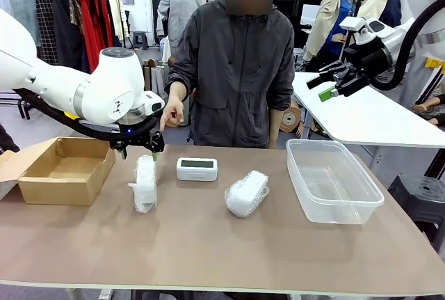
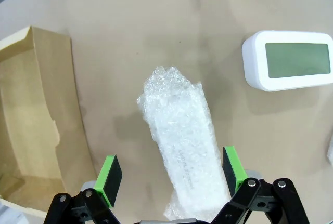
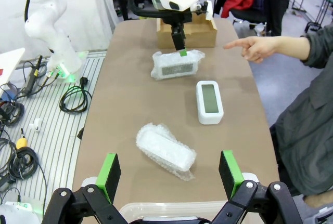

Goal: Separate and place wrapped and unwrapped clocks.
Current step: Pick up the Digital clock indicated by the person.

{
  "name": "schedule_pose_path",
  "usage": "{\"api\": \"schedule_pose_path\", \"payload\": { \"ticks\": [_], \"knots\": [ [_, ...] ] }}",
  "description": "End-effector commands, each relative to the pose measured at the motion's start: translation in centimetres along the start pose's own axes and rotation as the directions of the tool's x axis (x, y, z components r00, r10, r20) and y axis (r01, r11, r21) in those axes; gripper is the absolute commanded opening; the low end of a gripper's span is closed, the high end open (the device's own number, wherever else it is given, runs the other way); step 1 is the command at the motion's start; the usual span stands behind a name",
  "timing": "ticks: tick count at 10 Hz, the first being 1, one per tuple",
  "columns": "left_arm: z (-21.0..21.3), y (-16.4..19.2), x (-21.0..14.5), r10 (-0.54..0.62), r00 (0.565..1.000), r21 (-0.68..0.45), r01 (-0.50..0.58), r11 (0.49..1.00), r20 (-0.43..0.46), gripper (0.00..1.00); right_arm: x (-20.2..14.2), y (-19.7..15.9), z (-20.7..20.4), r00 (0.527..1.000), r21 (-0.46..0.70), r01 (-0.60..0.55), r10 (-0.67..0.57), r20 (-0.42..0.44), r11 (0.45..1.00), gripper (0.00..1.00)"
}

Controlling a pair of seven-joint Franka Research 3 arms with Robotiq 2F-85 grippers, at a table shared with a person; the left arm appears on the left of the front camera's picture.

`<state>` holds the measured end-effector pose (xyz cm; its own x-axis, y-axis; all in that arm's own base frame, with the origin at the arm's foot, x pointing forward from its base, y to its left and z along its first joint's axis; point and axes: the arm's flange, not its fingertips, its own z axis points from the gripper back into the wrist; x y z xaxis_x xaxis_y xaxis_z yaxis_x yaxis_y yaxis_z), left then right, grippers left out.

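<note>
Pads of the left hand (image 1: 139, 152) stand wide to either side of the far end of the left bundle (image 1: 144, 183), just above it and not closed on it; the wrist view shows gaps between pad and wrap. This bundle lies lengthwise from far to near, toward the bench's left end, just beside the cardboard box (image 1: 62, 191) at that end. The right hand (image 1: 321, 87) hangs high off the bench's right end, jaws wide too and holding nothing, well apart from every clock. A person at the far edge points a finger (image 1: 172, 113) down toward the left hand.

The bare clock (image 1: 197, 168) lies screen up near the middle, closer to the far edge. The second bundle (image 1: 246, 193) lies aslant right of the middle, between the clock and the clear tub (image 1: 344, 213) at the right end.

The bench (image 1: 208, 251) is plain brown. Beyond it stand a rack of clothes (image 1: 76, 1) at far left and a white table (image 1: 368, 115) at right. Cables (image 3: 73, 96) lie on the floor off the near edge.

Counted: two wrapped bundles, one bare clock, one box, one tub, two robot hands.
</note>
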<state>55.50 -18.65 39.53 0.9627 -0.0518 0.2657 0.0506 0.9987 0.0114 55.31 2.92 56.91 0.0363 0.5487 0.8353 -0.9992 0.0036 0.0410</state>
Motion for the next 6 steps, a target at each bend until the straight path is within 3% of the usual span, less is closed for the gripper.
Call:
{"api": "schedule_pose_path", "payload": {
  "ticks": [1,6],
  "knots": [
    [-1.5,-0.9,0.1,0.046,0.998,-0.004,-0.046,0.999,-0.041,1.0,0.1,0.0,0.1,1.0,-0.001,-0.003,0.003,-0.003,1.0,1.0],
    [-4.1,-1.2,-0.6,0.075,0.988,-0.002,-0.076,0.997,-0.132,1.0,0.1,0.0,0.1,1.0,-0.001,-0.003,0.003,-0.003,1.0,1.0]
  ]
}}
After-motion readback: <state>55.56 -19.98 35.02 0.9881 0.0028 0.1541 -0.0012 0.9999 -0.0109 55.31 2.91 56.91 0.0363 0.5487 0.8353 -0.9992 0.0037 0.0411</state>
